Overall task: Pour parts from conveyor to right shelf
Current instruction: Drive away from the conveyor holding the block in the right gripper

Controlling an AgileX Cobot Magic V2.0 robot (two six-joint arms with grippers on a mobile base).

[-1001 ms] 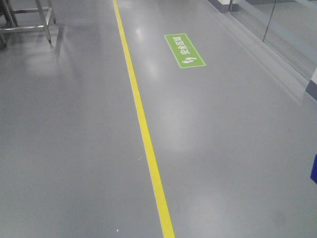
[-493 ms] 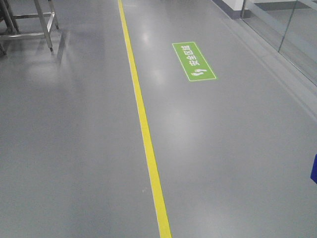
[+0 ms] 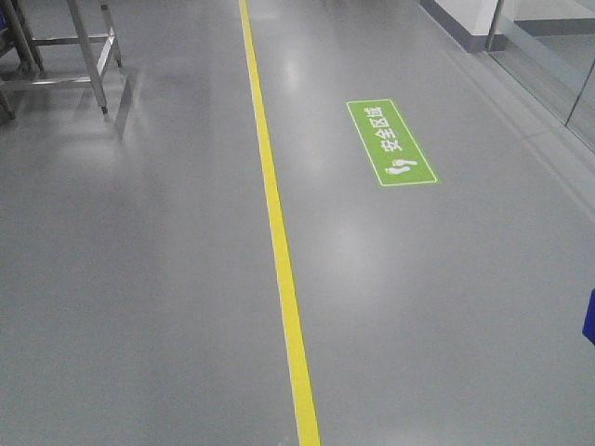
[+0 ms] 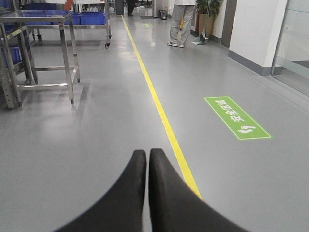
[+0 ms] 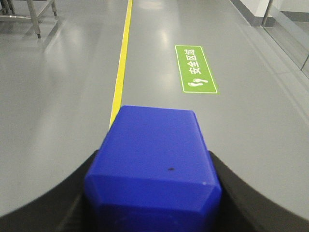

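**Block held in right gripper, above the floor**

The blue block (image 5: 153, 140) sits clamped between the right gripper's (image 5: 153, 166) fingers, above grey floor (image 3: 139, 279). A yellow line (image 3: 279, 251) runs ahead from behind it, with a green sign (image 3: 391, 142) further right. The left gripper (image 4: 147, 157) is closed, tips touching, holding nothing. A steel table (image 4: 36, 17) stands far left.

In my front view, the green floor sign (image 3: 391, 142) has slid to the right and lower down. The yellow line (image 3: 281, 232) moved right too. More of the steel legs (image 3: 91, 56) show now at the top left.
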